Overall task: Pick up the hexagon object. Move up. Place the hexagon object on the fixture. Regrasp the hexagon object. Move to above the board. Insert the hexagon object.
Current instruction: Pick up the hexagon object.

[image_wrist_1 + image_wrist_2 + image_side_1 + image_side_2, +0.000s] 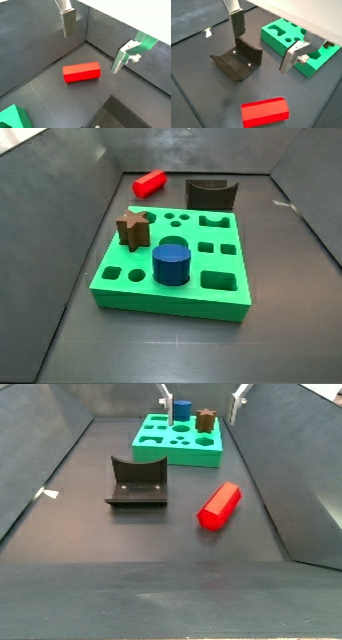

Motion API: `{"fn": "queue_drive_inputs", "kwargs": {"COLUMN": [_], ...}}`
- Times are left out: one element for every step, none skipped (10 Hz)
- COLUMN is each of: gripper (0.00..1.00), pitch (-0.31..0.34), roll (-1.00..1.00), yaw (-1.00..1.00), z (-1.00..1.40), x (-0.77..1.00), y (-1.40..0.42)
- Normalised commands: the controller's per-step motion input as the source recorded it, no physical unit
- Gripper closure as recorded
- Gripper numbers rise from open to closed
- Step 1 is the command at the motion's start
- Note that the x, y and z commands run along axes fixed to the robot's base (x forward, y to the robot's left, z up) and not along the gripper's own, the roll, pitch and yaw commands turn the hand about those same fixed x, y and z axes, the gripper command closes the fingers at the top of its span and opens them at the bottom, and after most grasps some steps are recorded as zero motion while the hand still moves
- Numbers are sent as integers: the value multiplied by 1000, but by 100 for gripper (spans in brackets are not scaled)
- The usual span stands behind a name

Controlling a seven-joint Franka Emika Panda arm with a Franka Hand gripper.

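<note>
**A:** Where is your claw, and what is it doing?

**B:** My claw point(93, 42) hangs in the air with its fingers point(69, 22) spread apart and nothing between them.

**A:** And the hexagon object?

**B:** The hexagon object point(219, 505) lies flat on the dark floor, untouched, beside the fixture point(138, 482) and near a side wall. In a wrist view it sits below my claw, off toward the floor's open middle, not between the pads.

**A:** How does it lie?

**B:** Its long axis runs roughly across the line between my two fingers, so I judge they can close on its long faces. The board point(174, 258) stands well apart, beyond the fixture, with a blue cylinder point(170, 263) and a brown star block point(132, 228) on it. There is open floor around the piece.
</note>
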Motion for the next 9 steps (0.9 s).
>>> {"fn": "queue_drive_inputs", "kwargs": {"gripper": [0, 0, 0, 0, 0, 0, 0, 0, 0], "pitch": [-30, -27, -20, -43, 0, 0, -40, -70, -94], "roll": [0, 0, 3, 0, 1, 0, 73, 134, 106], "yaw": [-254, -354, -437, -523, -497, -526, -557, -460, -491], "z": [-494, -789, -769, -803, -769, -731, -817, -754, -703], "x": [-63, -57, -157, -177, -169, -151, -163, -200, -243], "y": [174, 271, 294, 349, 340, 334, 94, 0, 0]}}
